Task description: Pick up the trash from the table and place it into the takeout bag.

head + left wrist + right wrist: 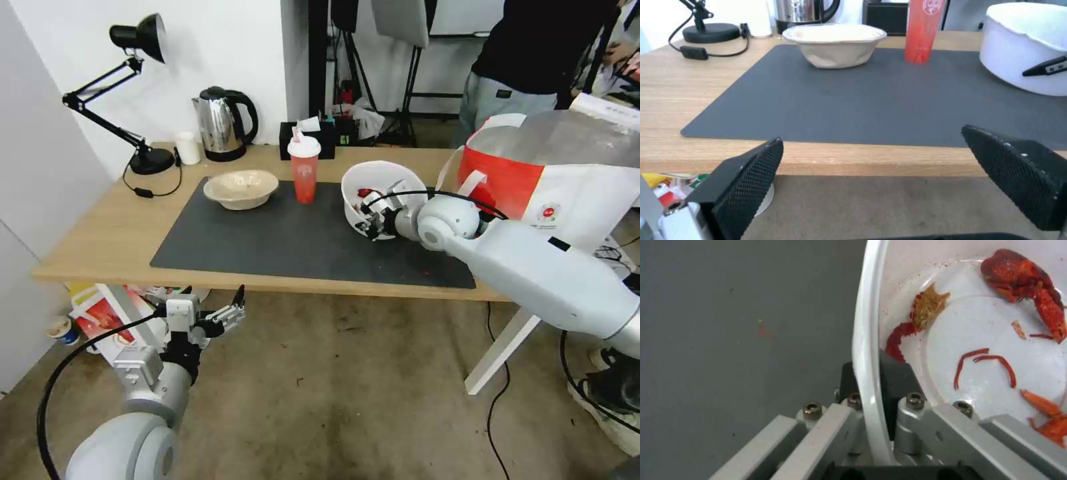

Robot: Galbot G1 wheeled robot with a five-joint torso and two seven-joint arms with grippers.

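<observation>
I have the right gripper (368, 219) at the large white bowl (380, 190) on the right part of the dark grey mat (280, 240), and in the right wrist view its fingers (898, 386) are clamped on the bowl's rim (867, 373), 1 black pad inside the wall and 1 outside. The bowl sits tilted, its opening turned toward the front edge of the tabletop (113, 227), with red shell scraps (1022, 283) lying on its inner floor. The takeout bag (540, 180), white with a red splash print and a small round logo, stands at the right end of the tabletop just beside the bowl, its mouth open upward. The red lidded drink cup (305, 170) stands upright near the mat's back edge, about midway along it, and the shallow beige bowl (241, 189) rests at the mat's back left corner; both are well apart from either gripper. My left gripper (217, 317) hangs a little above and in front of the tabletop's front edge, toward its left end, with its fingers (751, 176) spread wide apart and holding nothing. Along the back edge I can see a steel kettle (223, 123), a black desk lamp (133, 100) and a black tissue box (308, 139).
</observation>
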